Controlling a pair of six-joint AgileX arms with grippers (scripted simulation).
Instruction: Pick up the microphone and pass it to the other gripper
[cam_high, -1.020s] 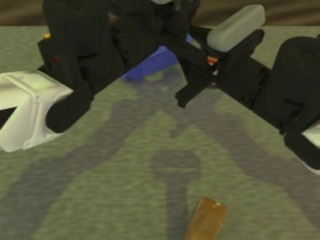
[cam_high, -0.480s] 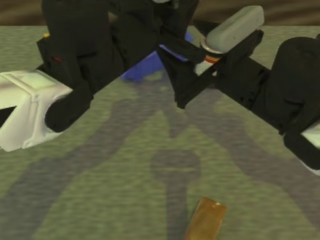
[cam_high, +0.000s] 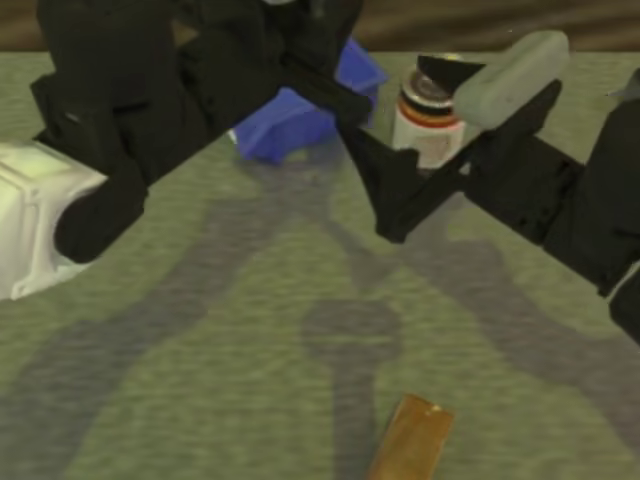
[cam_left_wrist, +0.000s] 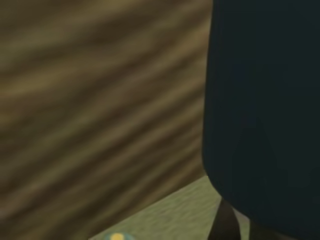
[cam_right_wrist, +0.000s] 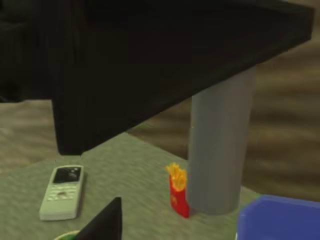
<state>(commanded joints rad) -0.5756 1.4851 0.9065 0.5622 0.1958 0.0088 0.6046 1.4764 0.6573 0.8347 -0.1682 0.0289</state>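
In the right wrist view the microphone's silver-grey handle (cam_right_wrist: 220, 145) hangs upright above the table, under the black body of my left gripper. Its dark navy head (cam_left_wrist: 265, 115) fills one side of the left wrist view, close to the jaws. In the top view my left arm hides the microphone, and my left gripper (cam_high: 340, 95) is high over the table's far middle, shut on it. My right gripper (cam_high: 370, 185) hangs just to the right of it, open and holding nothing. One of its pointed fingers (cam_right_wrist: 105, 220) shows in its own wrist view.
A jar (cam_high: 430, 115) with an orange band stands at the far side, beside a blue box (cam_high: 300, 125). A brown block (cam_high: 412, 440) lies near the front edge. A pale phone (cam_right_wrist: 62, 192) and a red fries carton (cam_right_wrist: 177, 195) lie beyond the handle.
My right gripper went from shut to open and drew back to the right. My left arm shifted left, which uncovered more of the blue box.
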